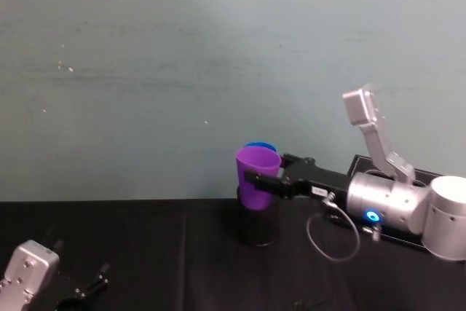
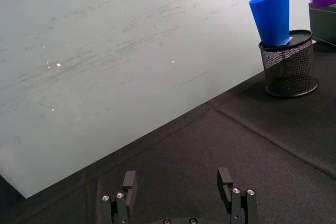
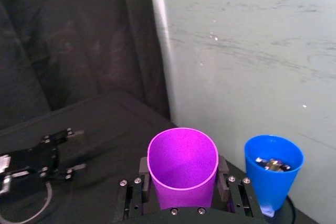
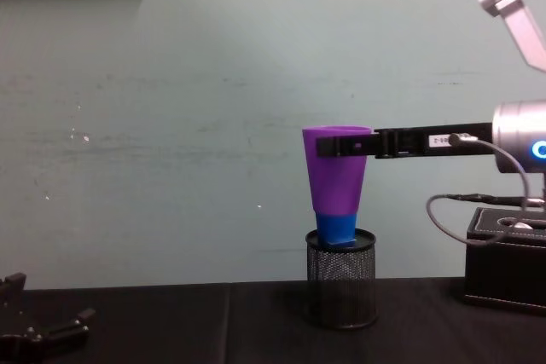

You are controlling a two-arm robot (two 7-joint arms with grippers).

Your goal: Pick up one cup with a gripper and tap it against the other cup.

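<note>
Two cups just apart: my right gripper (image 4: 341, 144) clamps the purple cup (image 4: 339, 181) at its rim, beside the blue cup (image 4: 336, 228) for tapping; left gripper (image 2: 177, 181) idles low, fingers spread.

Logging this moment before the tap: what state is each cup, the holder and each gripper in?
Purple plastic tapered cup: upright, held in the air near its rim.
Bright blue plastic tapered cup: upright on the holder, apart from the purple cup.
Black mesh pen holder: upside down, blue cup on top.
Right gripper: shut on the purple cup.
Left gripper: open, empty, low on the left.
</note>
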